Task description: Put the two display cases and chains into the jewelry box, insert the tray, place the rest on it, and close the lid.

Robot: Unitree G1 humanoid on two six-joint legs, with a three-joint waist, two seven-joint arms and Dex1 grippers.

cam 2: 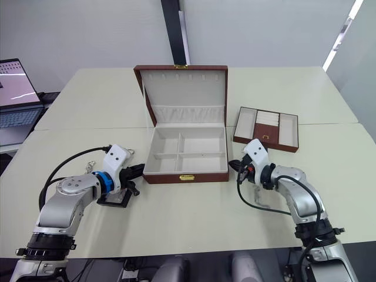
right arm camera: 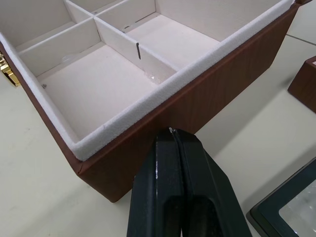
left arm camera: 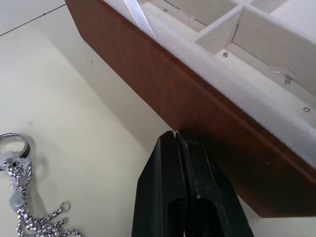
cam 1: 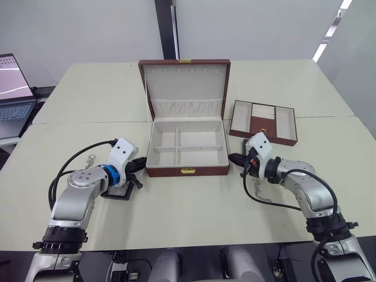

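The jewelry box point(cam 1: 187, 171) stands open mid-table, its cream compartments empty and its lid point(cam 1: 185, 82) upright behind. The tray point(cam 1: 263, 139) lies to the box's right. My left gripper point(left arm camera: 175, 134) is shut and empty, tips close to the box's left outer wall. One display case point(cam 1: 119, 193) lies on the table under my left wrist. A silver chain point(left arm camera: 29, 217) with a ring lies left of it. My right gripper point(right arm camera: 171, 131) is shut and empty, tips close to the box's right wall. The other display case point(right arm camera: 289, 215) lies beside my right wrist.
A laptop point(cam 1: 13, 88) sits off the table's far left corner. A seam point(cam 1: 88, 122) runs across the table behind the box. Bare tabletop lies in front of the box.
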